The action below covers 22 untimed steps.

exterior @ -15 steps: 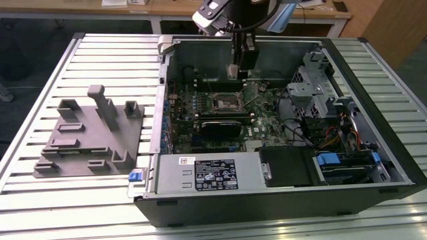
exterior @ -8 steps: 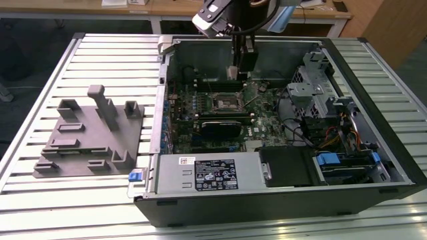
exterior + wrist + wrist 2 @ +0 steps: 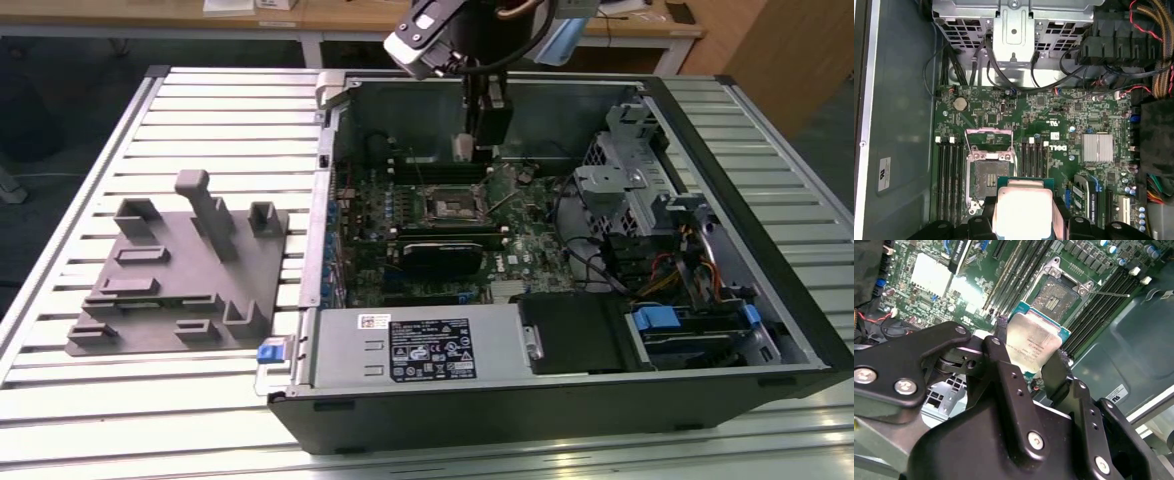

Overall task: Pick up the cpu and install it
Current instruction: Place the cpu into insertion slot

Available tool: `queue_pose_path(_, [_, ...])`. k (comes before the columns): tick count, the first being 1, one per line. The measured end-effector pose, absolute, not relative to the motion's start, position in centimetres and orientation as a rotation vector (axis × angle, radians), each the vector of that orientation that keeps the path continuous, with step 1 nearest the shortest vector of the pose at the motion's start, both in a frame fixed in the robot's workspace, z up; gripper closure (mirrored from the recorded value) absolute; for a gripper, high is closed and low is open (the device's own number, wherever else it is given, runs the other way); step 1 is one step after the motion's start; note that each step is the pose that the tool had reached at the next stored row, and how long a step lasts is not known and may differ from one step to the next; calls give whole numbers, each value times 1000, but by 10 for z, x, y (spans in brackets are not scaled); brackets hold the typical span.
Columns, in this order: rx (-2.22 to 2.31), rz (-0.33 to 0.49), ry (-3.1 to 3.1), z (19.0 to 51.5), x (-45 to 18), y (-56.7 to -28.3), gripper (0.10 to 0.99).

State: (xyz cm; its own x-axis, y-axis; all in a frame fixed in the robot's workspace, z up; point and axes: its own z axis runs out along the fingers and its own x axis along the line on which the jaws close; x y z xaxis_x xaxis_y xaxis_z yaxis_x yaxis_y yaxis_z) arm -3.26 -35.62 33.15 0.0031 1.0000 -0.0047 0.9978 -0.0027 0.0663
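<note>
A slatted table (image 3: 200, 100) carries an open computer case (image 3: 534, 420) and a grey tray (image 3: 147, 300), which lies beside the case at the exterior view's left. Inside the case lies the motherboard (image 3: 1054, 110) with its open socket (image 3: 988, 165). The gripper (image 3: 1031, 346) is closed on the cpu (image 3: 1029, 335), gripping two opposite edges, and holds it in the air over the board, near the socket but not in it.
</note>
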Motion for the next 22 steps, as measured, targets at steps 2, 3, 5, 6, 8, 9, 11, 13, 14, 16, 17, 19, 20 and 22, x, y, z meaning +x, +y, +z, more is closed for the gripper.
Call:
queue_pose_path(2, [2182,68,2189,329,-33,-355,561])
queue_pose_path(3, [2170,68,2201,328,-33,-355,561])
queue_pose_path(5, [2135,69,2236,326,-33,-355,561])
queue_pose_path(6, [2118,70,2252,325,-33,-355,561])
queue_pose_path(8, [2092,71,2278,324,-33,-355,561])
queue_pose_path(9, [2085,71,2284,323,-33,-355,561])
queue_pose_path(11, [2082,71,2287,323,-33,-355,561])
queue_pose_path(13, [2081,71,2288,322,-33,-355,561])
queue_pose_path(14, [2079,71,2289,322,-33,-355,561])
queue_pose_path(16, [2067,72,2300,322,-33,-355,561])
queue_pose_path(17, [2057,72,2310,322,-33,-355,561])
queue_pose_path(19, [2024,73,2340,321,-33,-355,561])
queue_pose_path(20, [2008,74,2354,321,-33,-355,561])
queue_pose_path(22, [1999,74,2362,319,-33,-355,561])
